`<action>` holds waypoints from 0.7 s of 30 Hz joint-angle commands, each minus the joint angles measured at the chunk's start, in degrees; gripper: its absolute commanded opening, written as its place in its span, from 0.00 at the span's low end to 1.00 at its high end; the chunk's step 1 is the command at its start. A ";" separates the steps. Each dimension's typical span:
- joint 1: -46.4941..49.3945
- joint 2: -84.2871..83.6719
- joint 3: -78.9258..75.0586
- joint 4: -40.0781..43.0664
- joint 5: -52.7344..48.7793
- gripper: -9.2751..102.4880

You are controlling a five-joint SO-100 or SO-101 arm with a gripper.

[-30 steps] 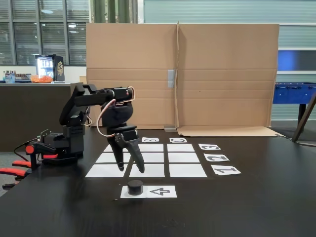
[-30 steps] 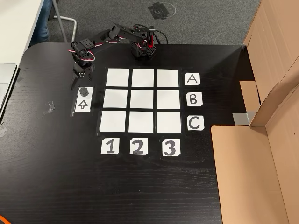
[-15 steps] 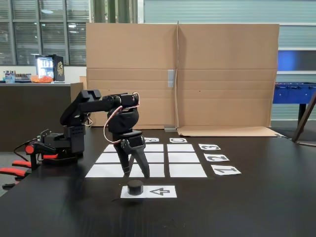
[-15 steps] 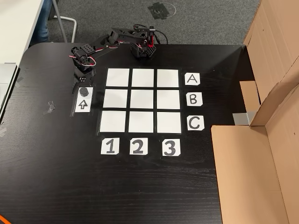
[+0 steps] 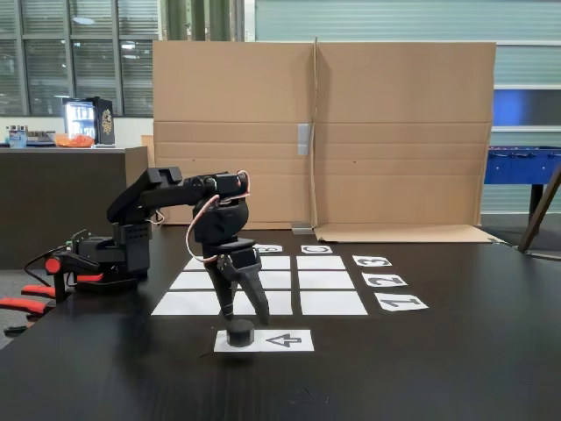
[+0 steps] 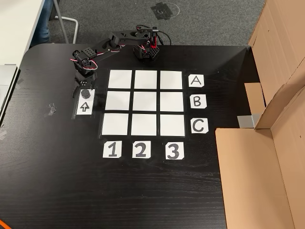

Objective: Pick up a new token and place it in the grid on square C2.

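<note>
- The gripper (image 5: 244,316) points down, its two fingers spread apart just above the token (image 5: 240,332), straddling its top; no contact is clear.
- It holds nothing.
- The token is a short black cylinder standing upright on its flat base, on the white arrow sheet (image 5: 285,340), at the end the printed arrow points toward.
- In the high fixed view the token (image 6: 86,94) sits left of the grid (image 6: 145,103); square C2 (image 6: 144,124) lies bare.

card A (image 6: 196,81), card B (image 6: 198,101), card C (image 6: 199,126), cards 1 (image 6: 112,150), 2 (image 6: 140,150), 3 (image 6: 174,150), arrow on white sheet (image 6: 85,107)
</note>
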State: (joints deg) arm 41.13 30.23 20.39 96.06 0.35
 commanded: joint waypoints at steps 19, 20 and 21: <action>0.97 -1.67 -4.13 -0.70 2.64 0.47; 0.97 -1.67 -4.22 -0.70 2.64 0.47; 0.97 -1.76 -4.22 -0.70 2.64 0.47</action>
State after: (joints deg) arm 41.66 28.04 18.28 95.80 2.37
